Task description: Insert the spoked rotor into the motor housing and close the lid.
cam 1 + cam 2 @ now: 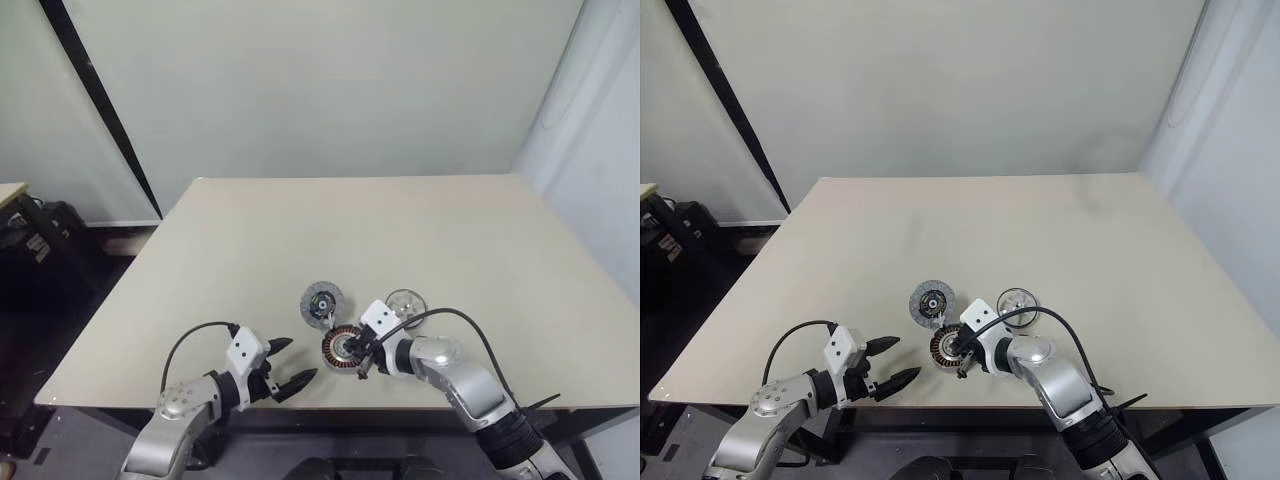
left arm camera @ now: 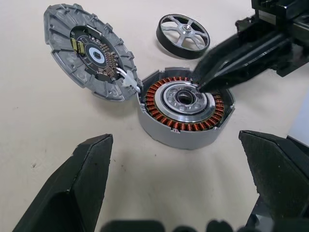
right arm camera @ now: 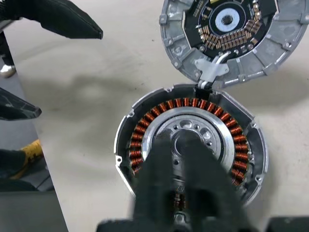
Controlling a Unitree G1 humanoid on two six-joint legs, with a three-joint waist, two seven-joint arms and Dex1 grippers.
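The motor housing [image 1: 343, 347] lies near the table's front edge, its copper windings ringing a shiny silver centre [image 3: 190, 133]. The lid [image 2: 91, 53], a grey disc, lies flat beside it with its inner face up, joined to the housing by a short pale wire. The spoked rotor [image 2: 183, 35] rests on the table just beyond the housing, to the right of the lid. My right gripper [image 2: 203, 82] is shut with nothing in it, its tips down on the housing's silver centre. My left gripper [image 1: 304, 358] stands open, left of the housing and clear of it.
The beige table [image 1: 300, 230] stretches away behind the parts to a pale wall. Its front edge [image 1: 120, 398] runs just under both grippers. A black cable [image 1: 470, 320] loops above my right wrist.
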